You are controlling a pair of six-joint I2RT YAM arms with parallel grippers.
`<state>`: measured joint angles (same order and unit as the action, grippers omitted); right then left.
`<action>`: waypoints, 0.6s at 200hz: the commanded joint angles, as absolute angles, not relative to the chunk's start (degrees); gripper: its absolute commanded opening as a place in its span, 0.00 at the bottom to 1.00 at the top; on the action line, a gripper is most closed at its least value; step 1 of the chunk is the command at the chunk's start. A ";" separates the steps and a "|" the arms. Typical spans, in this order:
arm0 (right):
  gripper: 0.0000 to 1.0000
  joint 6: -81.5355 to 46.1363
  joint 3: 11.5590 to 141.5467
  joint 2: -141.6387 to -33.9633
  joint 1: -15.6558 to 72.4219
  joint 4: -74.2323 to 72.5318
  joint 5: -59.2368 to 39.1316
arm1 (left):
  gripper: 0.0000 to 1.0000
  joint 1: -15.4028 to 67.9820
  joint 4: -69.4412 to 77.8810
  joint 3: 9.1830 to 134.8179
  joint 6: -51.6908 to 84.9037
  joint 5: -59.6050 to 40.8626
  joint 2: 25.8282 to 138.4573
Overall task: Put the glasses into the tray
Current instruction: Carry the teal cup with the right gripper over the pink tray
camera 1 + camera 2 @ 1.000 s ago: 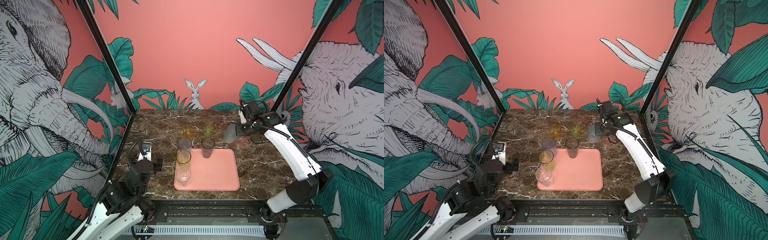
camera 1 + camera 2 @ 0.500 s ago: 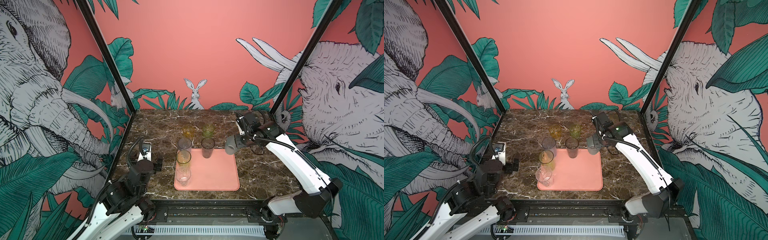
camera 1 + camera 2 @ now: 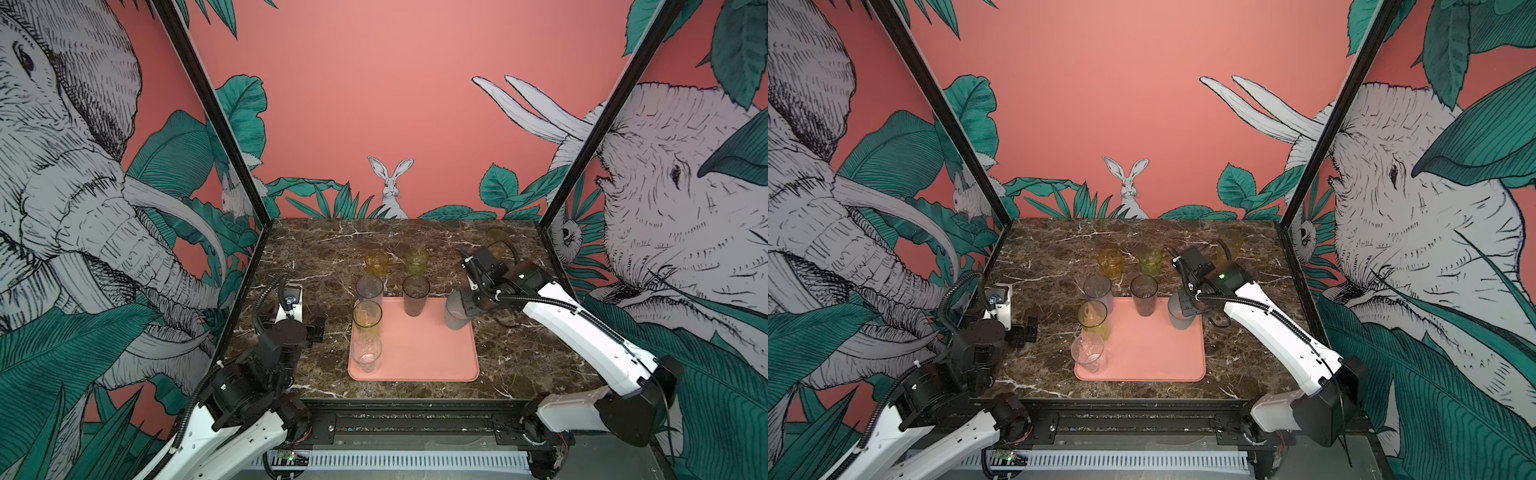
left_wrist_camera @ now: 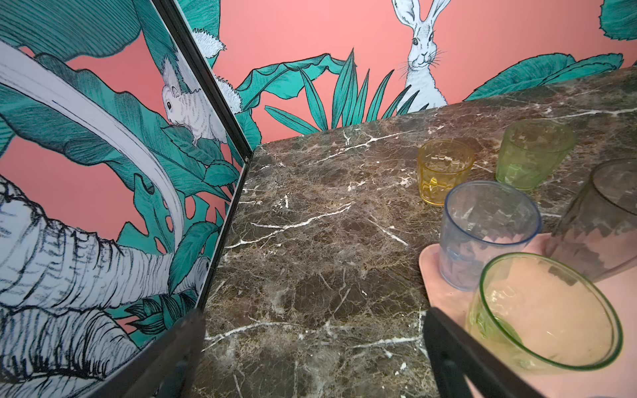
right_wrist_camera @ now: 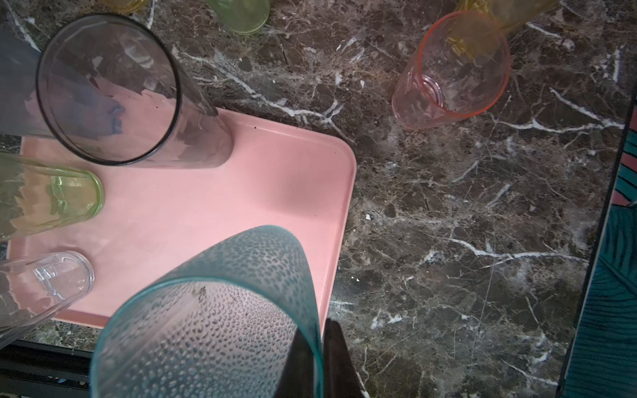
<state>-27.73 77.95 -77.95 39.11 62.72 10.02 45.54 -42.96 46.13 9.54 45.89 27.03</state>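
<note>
Right gripper [image 5: 319, 339] on frosted tumbler [image 5: 220, 310] rim

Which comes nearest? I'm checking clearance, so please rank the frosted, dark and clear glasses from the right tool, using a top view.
1. Frosted glass: held in the right tool, at the tray's far right corner.
2. Dark glass: middle of the tray's far edge.
3. Clear glass: tray's near left corner.

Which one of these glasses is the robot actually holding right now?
The frosted blue-grey tumbler, its rim pinched in the right tool at the tray's right edge. All the others stand free on the tray or the marble.
</note>
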 commanded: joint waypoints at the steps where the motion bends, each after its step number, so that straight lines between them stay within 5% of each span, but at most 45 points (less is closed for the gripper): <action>1: 0.00 -29.85 76.85 -77.84 40.46 59.05 10.02 | 0.99 45.26 -42.94 46.12 10.54 46.49 26.71; 120: 0.00 -32.07 71.81 -82.31 45.06 51.74 9.94 | 0.99 45.28 -42.76 46.05 10.54 46.24 26.85</action>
<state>-30.92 71.81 -81.32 43.99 54.19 9.39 45.54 -42.96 46.13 9.67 45.87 27.03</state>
